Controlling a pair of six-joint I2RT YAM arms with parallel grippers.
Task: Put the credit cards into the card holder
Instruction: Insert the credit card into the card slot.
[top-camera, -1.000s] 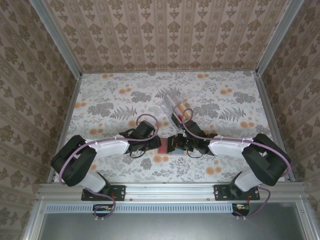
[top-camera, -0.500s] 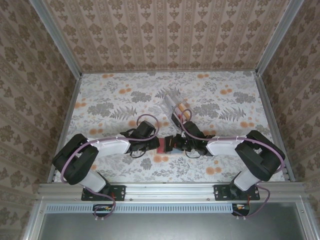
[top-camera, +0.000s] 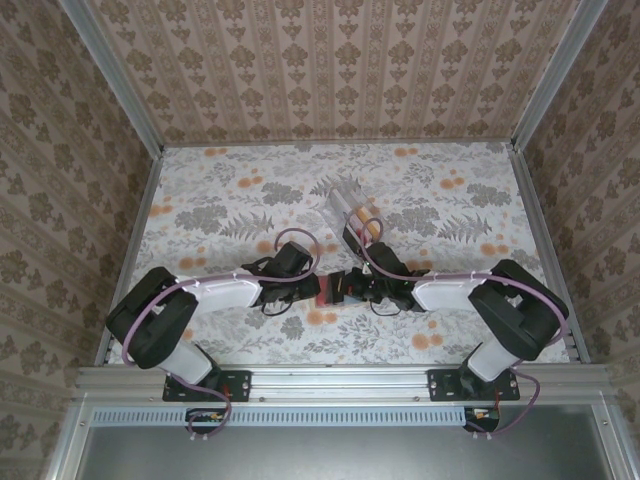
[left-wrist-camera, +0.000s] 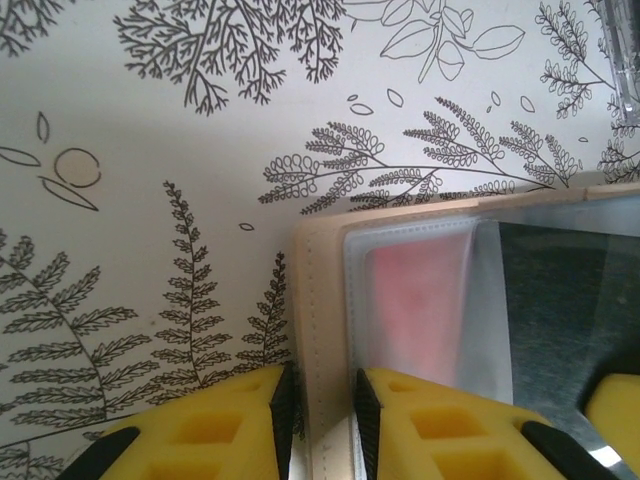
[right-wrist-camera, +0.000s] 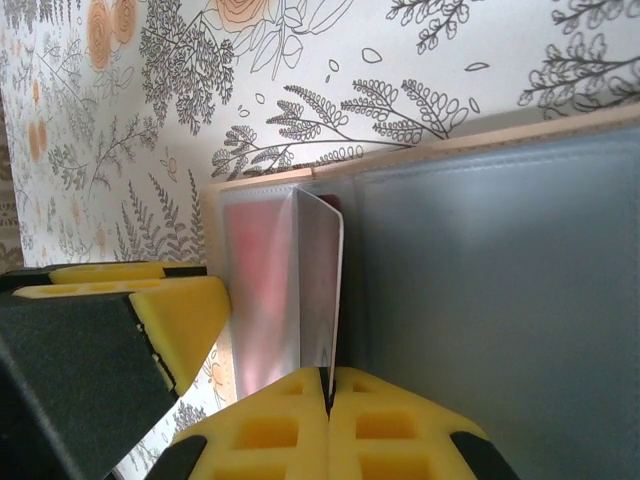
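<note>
A tan folding wallet (top-camera: 331, 294) lies open between my two grippers at the table's near middle. My left gripper (left-wrist-camera: 322, 386) (top-camera: 316, 288) is shut on the wallet's stitched tan edge (left-wrist-camera: 322, 300), one pad on each side. A reddish card (left-wrist-camera: 415, 300) sits inside the clear sleeve. My right gripper (right-wrist-camera: 328, 380) (top-camera: 347, 288) is shut on a thin card (right-wrist-camera: 322, 280) that stands edge-on out of the sleeve, dark red on its right face. The clear card holder (top-camera: 340, 198) (left-wrist-camera: 626, 60) stands farther back, apart from both grippers.
The wallet's grey inside (right-wrist-camera: 490, 300) spreads to the right of the held card. My left finger (right-wrist-camera: 170, 312) is close beside the sleeve. Something dark and orange (top-camera: 358, 228) sits at the holder's near end. Metal rails (top-camera: 530, 220) border the flowered table.
My left jaws have narrowed onto the wallet's edge. The right arm's elbow has drawn a little leftward; its gripper stays shut at the wallet.
</note>
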